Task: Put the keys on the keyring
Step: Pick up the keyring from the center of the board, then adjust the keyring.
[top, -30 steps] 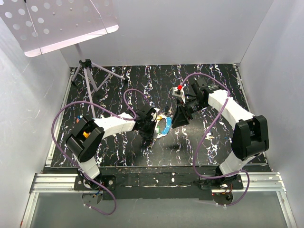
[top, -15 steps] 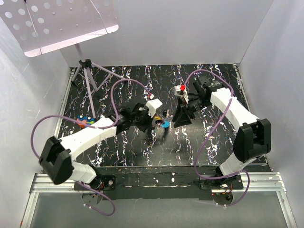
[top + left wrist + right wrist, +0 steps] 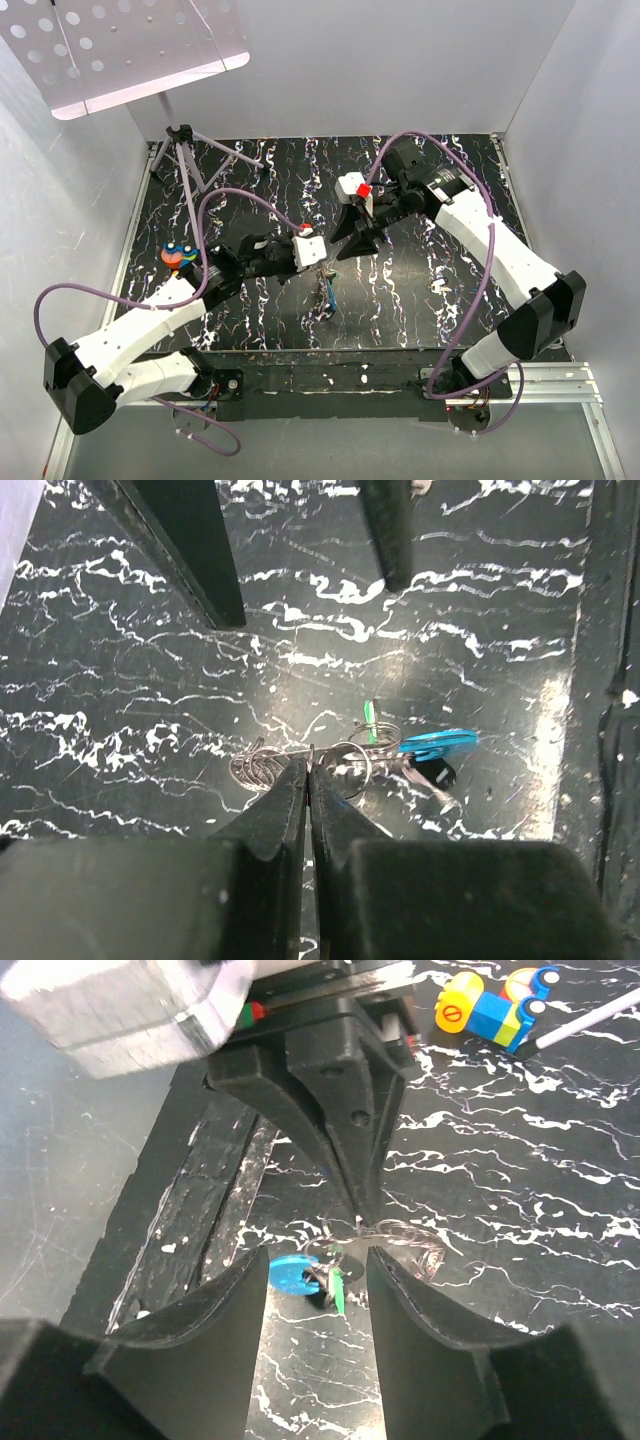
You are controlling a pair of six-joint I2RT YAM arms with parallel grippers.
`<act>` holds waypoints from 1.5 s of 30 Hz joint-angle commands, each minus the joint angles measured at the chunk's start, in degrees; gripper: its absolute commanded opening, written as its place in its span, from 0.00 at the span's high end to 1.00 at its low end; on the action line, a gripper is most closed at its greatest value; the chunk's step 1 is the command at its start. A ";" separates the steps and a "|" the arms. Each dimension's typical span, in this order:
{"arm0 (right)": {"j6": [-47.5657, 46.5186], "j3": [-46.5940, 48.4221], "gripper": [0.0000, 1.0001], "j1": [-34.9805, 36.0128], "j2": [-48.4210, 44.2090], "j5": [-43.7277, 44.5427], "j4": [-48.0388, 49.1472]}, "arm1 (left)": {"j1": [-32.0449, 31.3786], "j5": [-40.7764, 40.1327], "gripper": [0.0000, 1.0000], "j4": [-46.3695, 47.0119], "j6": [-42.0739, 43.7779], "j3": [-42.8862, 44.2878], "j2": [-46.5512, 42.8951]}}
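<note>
My left gripper (image 3: 308,768) is shut on the thin wire of the keyring (image 3: 345,763). The ring's silvery coils spread to both sides of the fingertips. A blue key (image 3: 438,743), a green key (image 3: 372,718) and a dark piece hang on the ring. In the top view the bunch (image 3: 327,293) dangles just below my left gripper (image 3: 316,258). My right gripper (image 3: 318,1290) is open, facing the left one. The blue key (image 3: 285,1272) and green key (image 3: 340,1288) show between its fingers without touching them. It also shows in the top view (image 3: 353,237).
A coloured toy of blocks (image 3: 180,254) lies at the left of the black marbled mat (image 3: 420,300); it also shows in the right wrist view (image 3: 490,1005). A small tripod (image 3: 185,150) stands at the back left, under a perforated white panel (image 3: 130,50).
My left arm has stretched out and its gripper has risen, the key bunch now hanging higher beneath it. My right gripper has moved left and farther back, closer to the left one.
</note>
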 commanded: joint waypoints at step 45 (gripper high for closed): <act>9.12 -13.05 0.68 3.57 -5.46 4.14 11.47 | 1.44 12.53 1.00 15.21 -30.98 -3.51 -1.80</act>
